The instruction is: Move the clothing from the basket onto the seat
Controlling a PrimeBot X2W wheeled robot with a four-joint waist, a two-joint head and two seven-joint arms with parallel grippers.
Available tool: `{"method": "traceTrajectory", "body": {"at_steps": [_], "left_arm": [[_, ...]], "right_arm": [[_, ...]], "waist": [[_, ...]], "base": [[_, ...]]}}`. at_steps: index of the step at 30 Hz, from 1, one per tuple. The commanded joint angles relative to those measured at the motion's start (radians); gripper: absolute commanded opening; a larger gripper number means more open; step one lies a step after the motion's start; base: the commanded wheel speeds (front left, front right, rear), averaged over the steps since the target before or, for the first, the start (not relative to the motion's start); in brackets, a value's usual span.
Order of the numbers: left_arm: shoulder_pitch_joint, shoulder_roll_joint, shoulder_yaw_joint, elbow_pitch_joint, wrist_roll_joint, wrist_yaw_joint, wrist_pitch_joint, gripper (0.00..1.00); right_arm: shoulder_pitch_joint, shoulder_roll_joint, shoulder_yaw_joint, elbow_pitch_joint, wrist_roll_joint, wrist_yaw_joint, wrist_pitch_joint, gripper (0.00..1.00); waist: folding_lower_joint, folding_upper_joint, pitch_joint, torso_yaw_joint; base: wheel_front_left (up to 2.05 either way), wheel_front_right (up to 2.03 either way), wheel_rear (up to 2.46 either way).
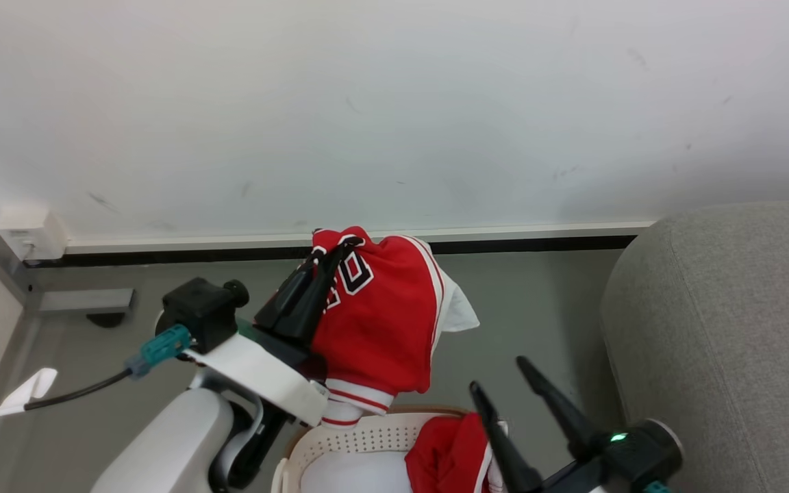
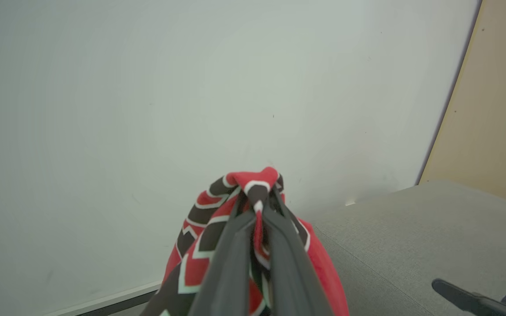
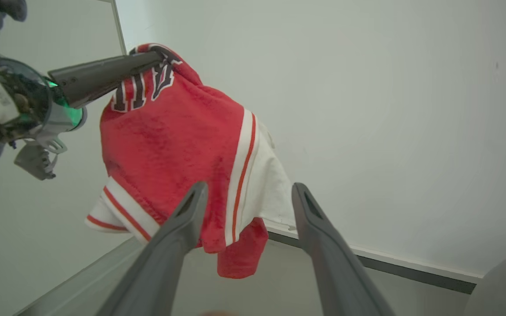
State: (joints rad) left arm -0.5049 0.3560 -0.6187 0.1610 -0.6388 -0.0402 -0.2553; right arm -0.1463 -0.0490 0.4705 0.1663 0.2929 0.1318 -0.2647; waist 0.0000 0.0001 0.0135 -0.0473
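My left gripper [image 1: 336, 248] is shut on a red jersey [image 1: 381, 318] with black white-outlined numbers, which hangs in the air above the white basket [image 1: 367, 438]. The same hold shows in the left wrist view, where the gripper [image 2: 259, 199] pinches a bunched fold of the jersey [image 2: 200, 250]. A second red garment [image 1: 446, 455] lies in the basket. My right gripper [image 1: 501, 375] stands open to the right of the basket, holding nothing. In the right wrist view its gripper [image 3: 248, 189] frames the hanging jersey [image 3: 169, 145]. The grey sofa [image 1: 730, 342] is at the right.
A white wall with a dark baseboard [image 1: 230, 252] runs behind. A wall box [image 1: 31, 236] and a metal bracket [image 1: 86, 301] sit at the left. A black cable [image 1: 59, 397] trails from my left arm. Grey floor [image 1: 538, 308] lies between basket and sofa.
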Motion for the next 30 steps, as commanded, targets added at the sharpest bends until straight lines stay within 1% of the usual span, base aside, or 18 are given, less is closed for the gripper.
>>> {"method": "traceTrajectory", "body": {"at_steps": [1,5,9,15,23,30], "left_arm": [[-0.001,-0.002,0.002,-0.001,-0.003,0.001,0.003,0.0],[-0.019,-0.018,-0.011,0.005,-0.006,-0.003,0.012,0.0],[-0.029,-0.037,-0.023,0.016,-0.01,-0.006,0.018,0.0],[-0.031,-0.07,-0.056,0.022,-0.011,-0.012,0.025,0.0],[-0.006,-0.109,-0.117,0.001,-0.013,-0.027,0.045,0.0],[0.011,-0.132,-0.165,-0.032,-0.016,-0.036,0.068,0.0]], "right_arm": [[-0.009,-0.003,0.004,0.006,-0.004,-0.002,0.0,1.0],[-0.035,-0.003,0.087,0.07,-0.025,-0.002,0.0,1.0],[-0.066,-0.003,0.156,0.123,-0.018,-0.002,0.0,1.0],[-0.108,-0.003,0.202,0.182,-0.033,-0.002,0.001,1.0],[-0.159,-0.003,0.187,0.261,-0.076,-0.002,0.0,1.0],[-0.194,-0.002,0.141,0.293,-0.098,-0.002,0.0,1.0]], "waist": [[0.0,-0.0001,-0.001,0.002],[0.0,-0.0001,-0.004,0.025],[0.0,-0.0001,-0.007,0.051],[0.0,-0.0001,-0.017,0.095],[0.0,-0.0001,-0.031,0.153],[0.0,-0.0001,-0.034,0.199]], "base": [[0.0,0.0,0.0],[0.0,0.0,0.0],[0.0,0.0,0.0],[0.0,0.0,0.0],[0.0,0.0,0.0],[0.0,0.0,0.0]]}}
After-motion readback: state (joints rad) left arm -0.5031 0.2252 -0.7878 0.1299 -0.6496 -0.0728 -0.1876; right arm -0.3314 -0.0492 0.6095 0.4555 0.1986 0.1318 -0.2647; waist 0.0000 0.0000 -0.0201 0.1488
